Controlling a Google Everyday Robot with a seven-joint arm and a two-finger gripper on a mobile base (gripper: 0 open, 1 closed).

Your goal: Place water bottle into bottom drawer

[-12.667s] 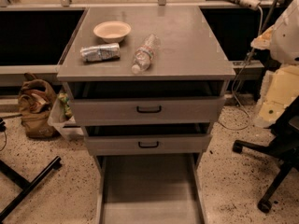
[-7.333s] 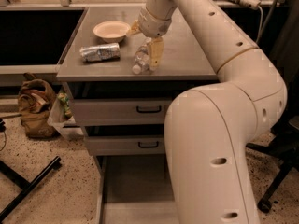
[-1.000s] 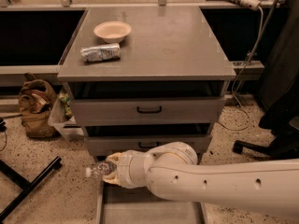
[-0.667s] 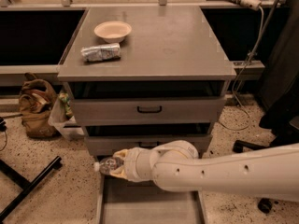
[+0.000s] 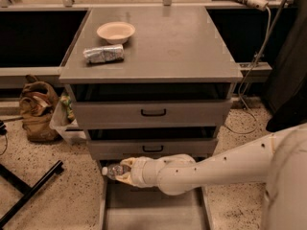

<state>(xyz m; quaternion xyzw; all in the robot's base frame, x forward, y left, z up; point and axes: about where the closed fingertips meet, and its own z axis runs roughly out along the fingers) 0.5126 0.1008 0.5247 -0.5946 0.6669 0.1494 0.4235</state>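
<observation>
The water bottle [image 5: 113, 170], clear with a white cap pointing left, lies sideways in my gripper [image 5: 123, 172] at the lower middle of the camera view. The gripper is shut on it and holds it over the back left corner of the open bottom drawer [image 5: 153, 212], just below the middle drawer's front. My white arm reaches in from the lower right. The drawer is a plain grey tray with side rails, pulled out toward the camera; its back part is hidden by my arm.
A grey cabinet top [image 5: 172, 42] holds a pale bowl [image 5: 115, 31] and a crinkled foil packet [image 5: 103, 54]. Two upper drawers with black handles [image 5: 153, 112] are slightly open. A brown bag [image 5: 37, 109] and black stand legs [image 5: 29, 190] sit on the floor left.
The bottle left the cabinet top in my gripper and came down to the bottom drawer. In the last second the gripper shifted a little right and down at the drawer's back left corner.
</observation>
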